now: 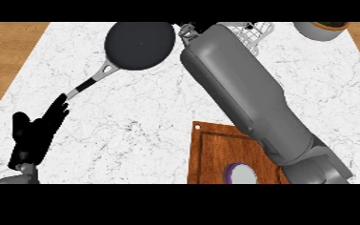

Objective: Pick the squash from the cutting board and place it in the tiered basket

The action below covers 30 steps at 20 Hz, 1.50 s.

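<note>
My right forearm (246, 95) stretches from the lower right up to the view's top edge, ending at the white wire tiered basket (257, 32). Only a dark sliver of the right hand (203, 26) shows there, next to the basket; the rest is hidden. The squash is not visible anywhere. The wooden cutting board (211, 157) lies at the lower middle, partly under the forearm. My left hand (35, 133) rests open at the lower left, fingers pointing up, holding nothing.
A black frying pan (139, 45) lies at the upper middle, its handle (88, 83) pointing down-left toward my left hand. A purple-rimmed round object (243, 174) sits on the board. A grey bowl (320, 30) stands at the top right. Wooden floor shows at the left.
</note>
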Available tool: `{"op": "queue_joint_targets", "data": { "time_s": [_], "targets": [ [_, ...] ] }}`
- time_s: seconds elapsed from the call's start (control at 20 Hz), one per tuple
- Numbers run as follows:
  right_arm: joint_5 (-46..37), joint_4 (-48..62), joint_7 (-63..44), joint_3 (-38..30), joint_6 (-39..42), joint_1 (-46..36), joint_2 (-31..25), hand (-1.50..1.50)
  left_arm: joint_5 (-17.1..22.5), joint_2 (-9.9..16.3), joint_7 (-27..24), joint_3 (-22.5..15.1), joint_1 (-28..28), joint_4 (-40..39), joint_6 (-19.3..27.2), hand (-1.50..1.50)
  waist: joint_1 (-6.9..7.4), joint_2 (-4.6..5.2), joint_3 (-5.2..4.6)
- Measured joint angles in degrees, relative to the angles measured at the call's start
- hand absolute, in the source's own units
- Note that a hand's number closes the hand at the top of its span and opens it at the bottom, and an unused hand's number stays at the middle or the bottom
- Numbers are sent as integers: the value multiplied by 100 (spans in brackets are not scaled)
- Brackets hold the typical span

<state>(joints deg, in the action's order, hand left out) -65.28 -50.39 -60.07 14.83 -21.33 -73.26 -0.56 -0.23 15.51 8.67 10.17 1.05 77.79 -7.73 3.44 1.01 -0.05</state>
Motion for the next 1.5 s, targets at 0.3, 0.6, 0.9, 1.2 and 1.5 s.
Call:
{"op": "queue_joint_targets", "data": {
  "time_s": [0.3, 0.6, 0.9, 1.2, 1.5],
  "targets": [
    [303, 918, 633, -838, -952, -321, -128, 150, -23, 14, 29, 22, 9, 11, 21, 0, -28, 7, 2],
    [149, 2013, 1182, -975, -957, -628, -537, 150, 10, 1, 100, 35, -79, 142, 5, 0, -40, 4, -14],
    [-443, 2902, 1531, -500, 200, -1120, -1011, 150, -7, 13, 68, 50, -151, 141, -3, 0, -56, -13, -9],
    [-617, 3388, 2290, -394, 759, -1408, -1343, 150, 55, 79, 21, 149, -191, 158, -71, 0, -89, -21, -2],
    [-716, 3783, 2750, -396, 1162, -1679, -1474, 150, 8, -38, -1, 90, -158, 117, -23, 0, -76, -11, -2]
  ]
}}
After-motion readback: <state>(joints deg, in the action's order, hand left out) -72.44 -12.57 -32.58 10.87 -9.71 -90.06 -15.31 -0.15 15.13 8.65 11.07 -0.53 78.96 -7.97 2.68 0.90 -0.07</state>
